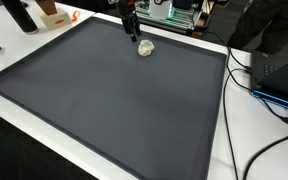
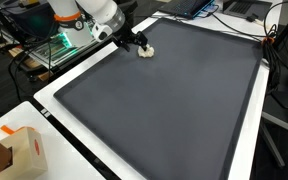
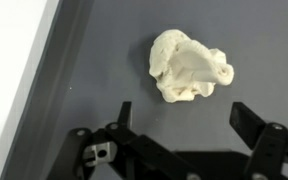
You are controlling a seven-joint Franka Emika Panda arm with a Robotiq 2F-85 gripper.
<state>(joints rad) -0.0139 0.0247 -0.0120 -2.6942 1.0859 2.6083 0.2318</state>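
A small crumpled cream-white lump (image 3: 188,66) lies on the dark grey mat. It also shows in both exterior views (image 1: 145,48) (image 2: 146,51) near the mat's far edge. My gripper (image 3: 187,118) is open and empty, fingers spread wide, hovering just beside the lump without touching it. In the exterior views the gripper (image 1: 134,35) (image 2: 134,42) hangs right next to the lump.
The dark mat (image 1: 104,100) lies on a white table (image 2: 249,150). An orange-and-white box (image 2: 24,150) stands at a table corner. Cables (image 1: 274,100) and a blue-lit device lie beside the mat. Equipment with green lights (image 2: 54,45) stands behind the arm.
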